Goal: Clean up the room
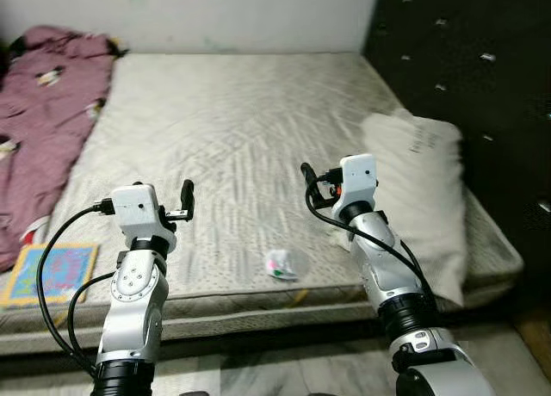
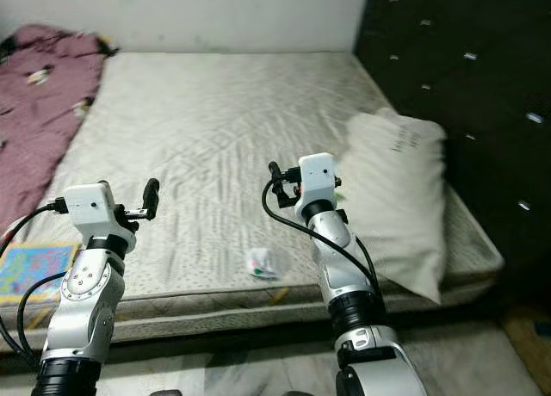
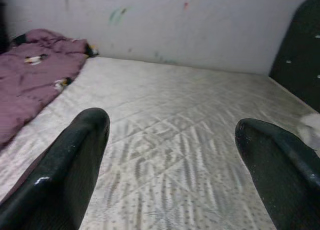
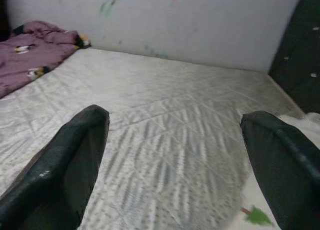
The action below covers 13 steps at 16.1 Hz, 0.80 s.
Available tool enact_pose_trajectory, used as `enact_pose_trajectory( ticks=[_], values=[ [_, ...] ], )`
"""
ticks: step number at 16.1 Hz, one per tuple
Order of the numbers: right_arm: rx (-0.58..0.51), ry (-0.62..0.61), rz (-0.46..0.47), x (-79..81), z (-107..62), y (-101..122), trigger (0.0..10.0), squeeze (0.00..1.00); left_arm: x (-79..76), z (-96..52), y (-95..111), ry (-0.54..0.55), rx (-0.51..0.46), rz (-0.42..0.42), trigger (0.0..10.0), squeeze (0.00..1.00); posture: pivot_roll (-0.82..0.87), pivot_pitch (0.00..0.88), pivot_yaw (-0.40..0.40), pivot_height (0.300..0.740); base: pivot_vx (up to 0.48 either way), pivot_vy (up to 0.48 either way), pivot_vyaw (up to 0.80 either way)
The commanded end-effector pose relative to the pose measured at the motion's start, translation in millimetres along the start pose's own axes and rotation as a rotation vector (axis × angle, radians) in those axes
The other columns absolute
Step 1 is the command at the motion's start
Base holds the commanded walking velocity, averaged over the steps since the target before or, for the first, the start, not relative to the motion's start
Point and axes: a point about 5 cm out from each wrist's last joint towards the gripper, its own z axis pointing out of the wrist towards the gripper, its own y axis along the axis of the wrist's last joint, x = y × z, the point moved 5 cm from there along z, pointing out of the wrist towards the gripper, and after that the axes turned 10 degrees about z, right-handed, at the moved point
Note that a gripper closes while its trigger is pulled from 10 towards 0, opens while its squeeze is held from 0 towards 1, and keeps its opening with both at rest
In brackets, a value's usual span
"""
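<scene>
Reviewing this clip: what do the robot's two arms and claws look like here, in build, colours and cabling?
Both arms are silver metal with rounded joint housings and black collars lower down. Each wrist carries a white boxy module, with loose black cables looping from it down the arm. The left claw and right claw each have two long black fingers, glossy with rounded tips. A small orange-red spot shows on the right wrist module.

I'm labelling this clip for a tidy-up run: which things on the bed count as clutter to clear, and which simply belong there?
To clear:
- small plastic wrapper near the mattress's front edge
- colourful book at the front left corner
- purple blanket, bunched along the left side

Belongs there:
- mattress
- white pillow by the dark headboard

Both end effectors hover open.
</scene>
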Motion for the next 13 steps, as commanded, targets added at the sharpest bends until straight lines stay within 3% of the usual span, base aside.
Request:
enact_pose_trajectory(
  ticks=[1,8,13],
  values=[
    [-0.012,0.010,-0.004,1.5,3.1,4.9,10.0,0.00,-0.6,0.5,1.5,-0.011,-0.005,0.004,10.0,0.00,0.07,0.000,-0.029,0.740,0.296,0.000,0.00],
    [-0.011,0.014,-0.007,1.6,2.8,4.2,10.0,0.00,-2.4,0.2,0.5,-0.018,-0.002,-0.003,10.0,0.00,0.08,0.000,-0.030,0.740,0.297,0.000,0.00],
    [-0.009,0.015,-0.009,1.6,2.3,3.2,10.0,0.00,-5.9,-0.2,-0.8,-0.036,0.003,-0.005,10.0,0.00,0.08,0.000,-0.031,0.740,0.000,0.000,0.00]
  ],
)
